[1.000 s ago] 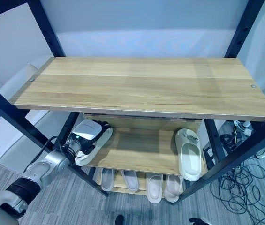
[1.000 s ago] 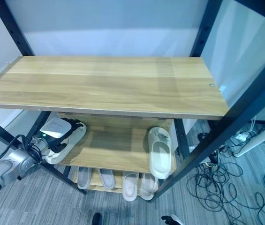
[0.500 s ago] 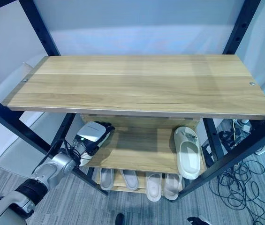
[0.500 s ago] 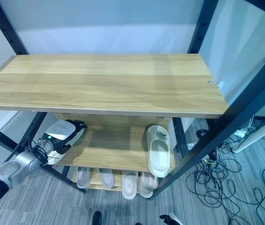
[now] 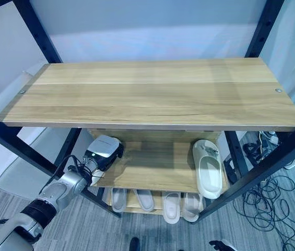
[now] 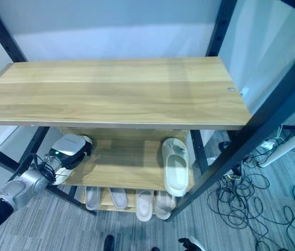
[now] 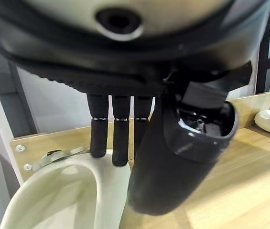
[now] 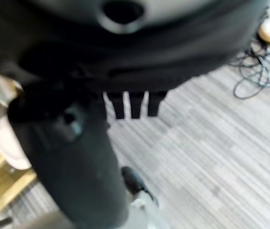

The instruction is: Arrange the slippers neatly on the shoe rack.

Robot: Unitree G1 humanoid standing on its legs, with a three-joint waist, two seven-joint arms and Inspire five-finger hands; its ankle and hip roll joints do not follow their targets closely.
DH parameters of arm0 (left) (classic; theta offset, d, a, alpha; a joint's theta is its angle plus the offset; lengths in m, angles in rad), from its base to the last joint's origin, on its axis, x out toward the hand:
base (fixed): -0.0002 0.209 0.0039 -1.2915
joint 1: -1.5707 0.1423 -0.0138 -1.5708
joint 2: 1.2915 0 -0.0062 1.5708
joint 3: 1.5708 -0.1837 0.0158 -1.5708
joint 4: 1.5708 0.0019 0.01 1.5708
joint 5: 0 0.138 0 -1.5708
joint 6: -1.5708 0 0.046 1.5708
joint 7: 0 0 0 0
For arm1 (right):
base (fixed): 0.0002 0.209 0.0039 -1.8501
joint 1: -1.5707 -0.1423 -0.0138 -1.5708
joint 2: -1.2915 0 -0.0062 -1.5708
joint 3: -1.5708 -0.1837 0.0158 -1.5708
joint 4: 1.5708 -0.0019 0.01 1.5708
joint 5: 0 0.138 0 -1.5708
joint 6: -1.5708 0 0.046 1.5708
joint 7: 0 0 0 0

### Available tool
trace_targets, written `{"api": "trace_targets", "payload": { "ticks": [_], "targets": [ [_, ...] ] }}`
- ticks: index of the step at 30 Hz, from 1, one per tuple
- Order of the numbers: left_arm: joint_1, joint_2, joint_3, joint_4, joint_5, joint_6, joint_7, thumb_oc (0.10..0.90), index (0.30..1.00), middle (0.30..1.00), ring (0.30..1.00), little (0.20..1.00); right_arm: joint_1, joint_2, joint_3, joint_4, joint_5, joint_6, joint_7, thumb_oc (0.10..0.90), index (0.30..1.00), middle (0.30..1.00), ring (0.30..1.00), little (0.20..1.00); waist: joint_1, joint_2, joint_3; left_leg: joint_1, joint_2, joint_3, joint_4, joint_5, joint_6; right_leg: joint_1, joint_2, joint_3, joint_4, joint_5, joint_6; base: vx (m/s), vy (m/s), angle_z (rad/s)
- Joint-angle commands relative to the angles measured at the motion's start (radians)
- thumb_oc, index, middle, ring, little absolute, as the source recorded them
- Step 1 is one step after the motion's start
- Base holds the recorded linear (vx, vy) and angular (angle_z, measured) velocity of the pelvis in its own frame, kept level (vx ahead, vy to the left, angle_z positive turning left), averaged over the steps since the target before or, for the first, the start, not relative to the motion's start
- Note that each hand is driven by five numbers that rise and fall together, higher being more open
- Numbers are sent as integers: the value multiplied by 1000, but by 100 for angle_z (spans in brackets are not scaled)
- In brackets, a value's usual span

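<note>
My left hand (image 5: 104,150) lies on top of a cream slipper (image 7: 63,200) at the left end of the rack's middle shelf (image 5: 157,167). Its fingers (image 7: 119,138) are bent downward and rest on the slipper's rim, with the thumb beside the rim. The hand hides most of that slipper; a pale strip (image 6: 61,176) shows below it. A second cream slipper (image 5: 208,168) lies at the shelf's right end, toe toward the back. My right hand (image 8: 77,157) hangs open over grey carpet.
The wide wooden top shelf (image 5: 152,91) overhangs the middle one. Several pale slippers (image 5: 147,200) line the bottom shelf. Black uprights (image 5: 262,172) frame the rack. Loose cables (image 5: 272,204) lie on the floor at right, and a white chair (image 5: 11,167) stands at left.
The camera has shifted slightly. My left hand has slid a little farther onto the middle shelf with the slipper, which now shows less beneath it.
</note>
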Motion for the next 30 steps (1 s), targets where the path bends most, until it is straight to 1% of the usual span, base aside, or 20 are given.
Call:
{"api": "trace_targets", "payload": {
  "ticks": [1,5,6,9,11,12,19,26,30],
  "targets": [
    [-167,8,115,4,-40,21,98,400,300,300,300,300,-18,-21,6,-28,-6,-8,-26,800,900,900,900,900,3,-20,4,61,-81,65,3,-131,44,-66,-24,70,5,-9,75,0,0,0],
    [-161,8,126,-19,-48,17,100,400,300,300,300,300,-16,-19,5,-27,-5,-6,-25,800,900,900,900,900,4,-17,4,61,-80,64,3,-130,43,-63,-23,70,5,-11,74,0,0,0],
    [-160,10,132,-36,-47,16,105,800,900,900,900,900,-16,-18,7,-26,-6,-6,-27,800,900,900,900,900,4,-15,6,62,-80,63,3,-130,42,-61,-23,69,5,-12,74,0,0,0],
    [-158,18,133,-61,-37,15,107,800,900,900,900,900,-15,-16,9,-27,-8,-6,-27,800,900,900,900,900,7,-14,5,64,-79,63,3,-130,42,-57,-22,67,5,-13,75,0,0,0],
    [-157,39,130,-83,-24,9,101,800,900,900,900,900,-14,-13,10,-28,-10,-7,-25,800,900,900,900,900,10,-15,4,67,-79,60,3,-130,41,-51,-21,63,5,-15,74,0,0,0],
    [-158,56,125,-87,-14,6,92,800,900,900,900,900,-15,-11,15,-29,-11,-8,-20,800,900,900,900,900,15,-18,1,70,-77,56,3,-130,40,-48,-19,57,5,-15,73,0,0,0],
    [-129,90,128,-75,14,9,71,800,900,900,900,900,-20,1,31,-30,-24,-8,-14,800,900,900,900,900,28,-31,-2,77,-69,51,3,-127,37,-37,-17,41,5,-16,70,-10,-9,2],
    [-87,125,149,-52,38,15,60,800,900,900,900,900,-19,5,41,-31,-33,-9,-8,800,900,900,900,900,36,-26,-2,77,-66,51,3,-120,33,-33,-13,34,5,-20,68,0,0,0],
    [-100,124,132,-21,47,19,57,800,900,900,900,900,-24,5,45,-27,-32,-8,-9,800,900,900,900,900,35,-23,1,74,-66,49,3,-117,33,-36,-13,33,5,-18,69,0,0,0]
  ]
}}
